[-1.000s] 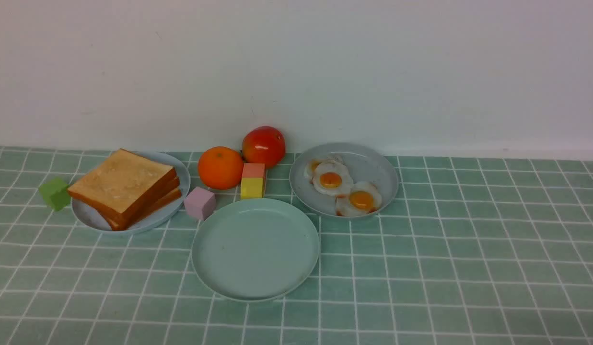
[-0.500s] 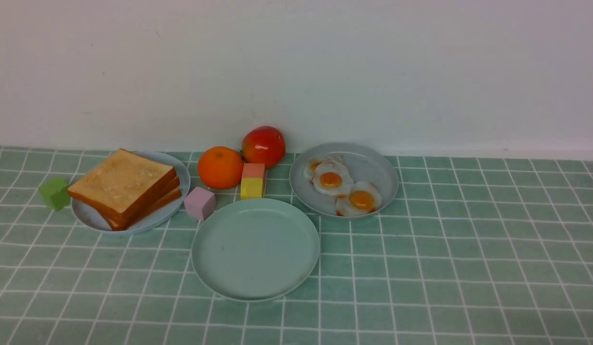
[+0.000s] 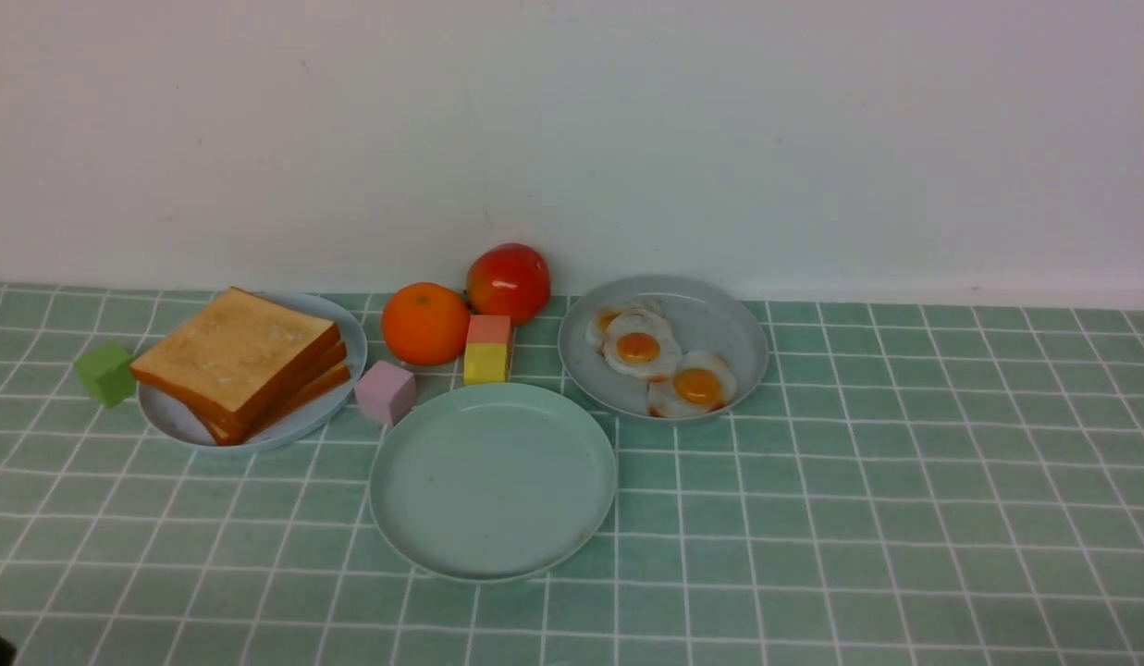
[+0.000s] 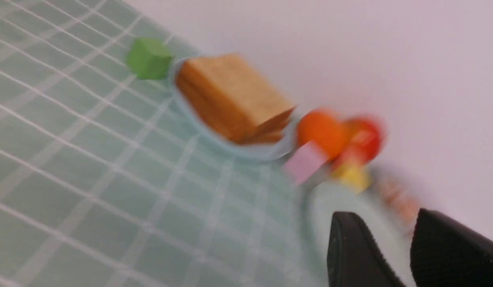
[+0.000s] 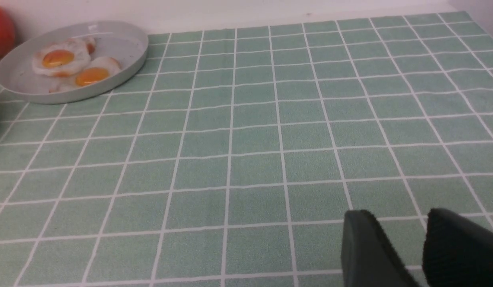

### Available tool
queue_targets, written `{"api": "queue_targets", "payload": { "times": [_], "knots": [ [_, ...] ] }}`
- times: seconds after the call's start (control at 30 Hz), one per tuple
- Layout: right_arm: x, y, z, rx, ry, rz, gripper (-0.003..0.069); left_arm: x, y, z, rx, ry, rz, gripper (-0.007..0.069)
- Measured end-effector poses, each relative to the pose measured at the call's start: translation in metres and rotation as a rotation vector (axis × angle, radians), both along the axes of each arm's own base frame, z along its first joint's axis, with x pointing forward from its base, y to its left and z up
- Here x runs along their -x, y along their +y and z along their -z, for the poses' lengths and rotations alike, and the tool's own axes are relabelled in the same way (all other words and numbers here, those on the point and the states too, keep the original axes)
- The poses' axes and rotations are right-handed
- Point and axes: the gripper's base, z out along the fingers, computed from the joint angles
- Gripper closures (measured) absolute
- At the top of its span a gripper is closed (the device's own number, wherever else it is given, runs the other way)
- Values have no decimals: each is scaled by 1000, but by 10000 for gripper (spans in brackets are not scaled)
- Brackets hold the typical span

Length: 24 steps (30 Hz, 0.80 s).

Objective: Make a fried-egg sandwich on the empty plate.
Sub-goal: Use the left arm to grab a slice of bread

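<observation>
We fear the left end effector point(image 4: 387, 217), open and empty, could pinch two slices off the toast stack point(image 3: 239, 361) at once or knock the pink block point(image 3: 385, 390) beside it, and the overlapping fried eggs point(image 3: 638, 348) could drag one another. Toast lies on the pale blue plate point(image 3: 350, 326), eggs on the grey plate point(image 3: 719, 324); the mint-green plate point(image 3: 493, 481) in front between them is bare, no sandwich yet. The right end effector point(image 5: 399, 215) is open, empty.
</observation>
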Motion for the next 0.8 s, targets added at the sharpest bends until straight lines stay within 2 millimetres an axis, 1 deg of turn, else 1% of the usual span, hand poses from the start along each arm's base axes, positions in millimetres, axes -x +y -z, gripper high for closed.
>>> {"api": "queue_targets", "payload": {
  "times": [0.07,0.13,0.2,0.23,0.27,0.3,0.33,0.37,0.43,0.47,0.5,0.53,0.6,0.63,0.67,0.7,0.73,0.77,0.8],
  "knots": [
    [0,0,0,0,0,0,420,0,1,-4,108,-46,-12,387],
    [0,0,0,0,0,0,420,0,2,-8,144,-79,-22,387],
    [0,0,0,0,0,0,420,1,3,-15,212,-131,-30,403],
    [0,0,0,0,0,0,420,1,3,-15,215,-130,-30,405],
    [0,0,0,0,0,0,420,2,2,-24,209,-145,-15,435],
    [0,0,0,0,0,0,420,3,1,-38,154,-159,3,477],
    [0,0,0,0,0,0,420,2,0,-44,118,-151,14,499],
    [0,0,0,1,0,0,420,2,-1,-57,37,-134,35,545],
    [0,0,0,10,-1,1,420,-6,-5,-75,-93,-45,82,618],
    [0,-1,0,18,-5,1,420,-12,-7,-80,-140,20,106,638],
    [0,-1,-1,19,-11,2,420,-16,-9,-87,-183,67,132,638],
    [-1,0,-1,9,-19,3,420,-23,-12,-92,-235,151,171,638],
    [-1,1,-3,-79,-51,9,420,-39,-18,-101,-325,317,253,638],
    [-2,3,-6,-181,-89,16,420,-54,-24,-107,-389,451,322,638],
    [-3,4,-9,-257,-124,21,420,-61,-27,-107,-428,532,367,638],
    [-3,4,-9,-257,-124,21,420,-63,-28,-109,-428,535,369,638],
    [-4,5,-15,-380,-187,27,420,-77,-34,-108,-475,645,437,638],
    [-4,5,-15,-391,-194,28,420,-77,-34,-110,-479,644,439,638],
    [-4,5,-20,-464,-241,32,420,-91,-41,-110,-513,703,494,638]
  ]
}}
